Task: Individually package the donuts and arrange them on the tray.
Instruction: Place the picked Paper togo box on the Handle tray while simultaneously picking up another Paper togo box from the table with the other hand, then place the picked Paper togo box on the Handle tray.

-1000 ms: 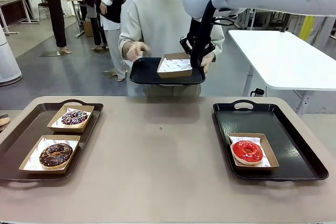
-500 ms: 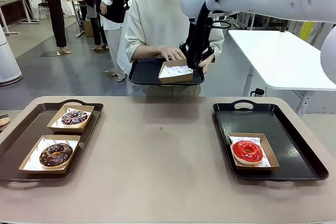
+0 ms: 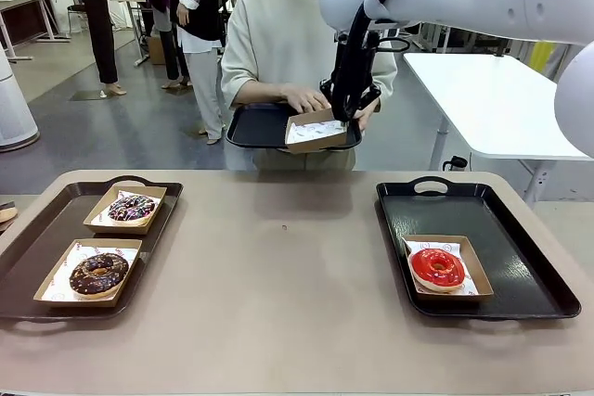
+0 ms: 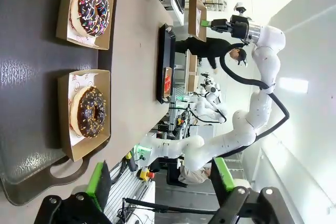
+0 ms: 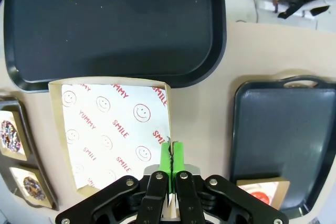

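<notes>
Right hand (image 5: 169, 153) pinched shut on rim of empty paper-lined box (image 3: 316, 130), held tilted over person's tray (image 3: 249, 127). Left hand (image 4: 160, 179) spread wide above left tray (image 3: 37, 238). Dark donut (image 3: 98, 273) and sprinkled donut (image 3: 131, 208) boxed there; glossy red donut (image 3: 436, 267) boxed on right tray (image 3: 520, 266).

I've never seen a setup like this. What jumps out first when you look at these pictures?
High at the far side, the right gripper pinches the rim of an empty paper-lined box, tilting it above the small black tray a person holds. On the table, a glossy red donut sits boxed on the right tray. Two chocolate donuts, one sprinkled and one dark, sit boxed on the left tray.
</notes>
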`<move>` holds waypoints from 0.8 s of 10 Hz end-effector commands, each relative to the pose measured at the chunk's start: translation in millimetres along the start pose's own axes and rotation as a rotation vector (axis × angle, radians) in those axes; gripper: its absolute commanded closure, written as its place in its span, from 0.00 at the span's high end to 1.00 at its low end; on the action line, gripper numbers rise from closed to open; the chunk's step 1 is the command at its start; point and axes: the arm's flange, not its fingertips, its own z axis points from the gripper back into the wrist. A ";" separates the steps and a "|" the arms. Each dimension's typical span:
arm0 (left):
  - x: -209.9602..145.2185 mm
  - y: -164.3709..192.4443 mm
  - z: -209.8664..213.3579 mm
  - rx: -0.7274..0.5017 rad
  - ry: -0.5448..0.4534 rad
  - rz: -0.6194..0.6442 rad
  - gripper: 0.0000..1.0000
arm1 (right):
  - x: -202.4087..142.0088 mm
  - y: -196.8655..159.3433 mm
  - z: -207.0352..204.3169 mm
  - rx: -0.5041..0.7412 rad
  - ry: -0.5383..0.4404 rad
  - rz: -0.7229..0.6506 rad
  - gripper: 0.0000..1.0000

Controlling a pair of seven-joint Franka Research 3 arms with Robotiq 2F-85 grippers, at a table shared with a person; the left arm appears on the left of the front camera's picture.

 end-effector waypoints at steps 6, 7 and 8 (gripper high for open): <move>-0.4 -1.1 0.9 -0.001 -0.003 -0.003 1.00 | -2.8 2.8 3.9 -0.010 -0.010 -0.023 0.00; -0.4 -1.1 0.9 -0.001 -0.003 -0.003 1.00 | -2.8 2.8 3.9 -0.010 -0.010 -0.023 0.00; -0.4 -1.1 0.9 -0.001 -0.003 -0.003 1.00 | -2.8 2.8 3.9 -0.010 -0.010 -0.023 0.00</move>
